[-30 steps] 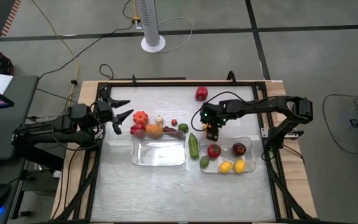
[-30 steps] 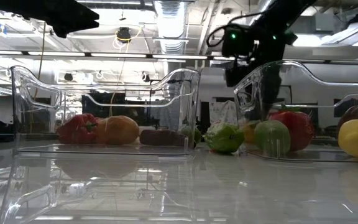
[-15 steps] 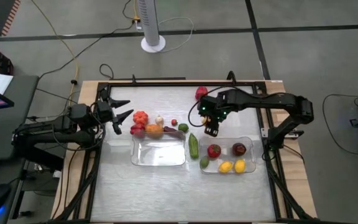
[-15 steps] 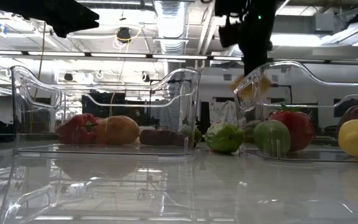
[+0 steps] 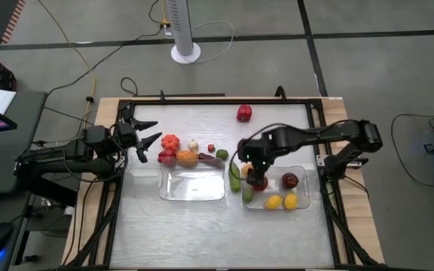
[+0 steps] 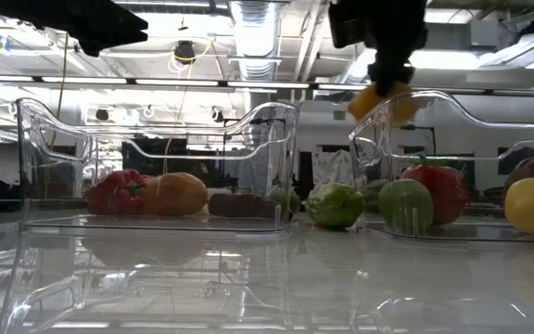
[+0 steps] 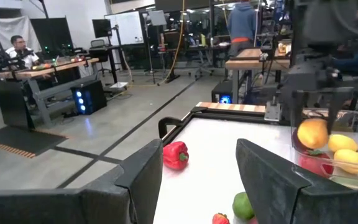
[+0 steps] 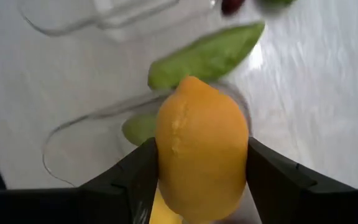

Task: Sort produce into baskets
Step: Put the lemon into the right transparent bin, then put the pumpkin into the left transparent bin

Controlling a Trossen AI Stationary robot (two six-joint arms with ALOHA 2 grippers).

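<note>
Right hand (image 8: 197, 180) now over basket (image 5: 301, 202) — lemon (image 8: 201, 146) aboard

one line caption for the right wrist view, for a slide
Right end effector shut on a yellow-orange fruit above a clear basket's rim.

Robotics lab; workbenches (image 7: 48, 65), whiteboard (image 7: 124, 28), ceiling ducts (image 6: 253, 23)

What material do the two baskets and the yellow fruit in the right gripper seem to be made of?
Baskets: clear hard plastic, glossy; the room shows through their walls, rims catch highlights.
Yellow fruit, held in the right gripper: probably moulded plastic or foam; even colour, faintly dimpled, a seam-like line. Uncertain.
</note>
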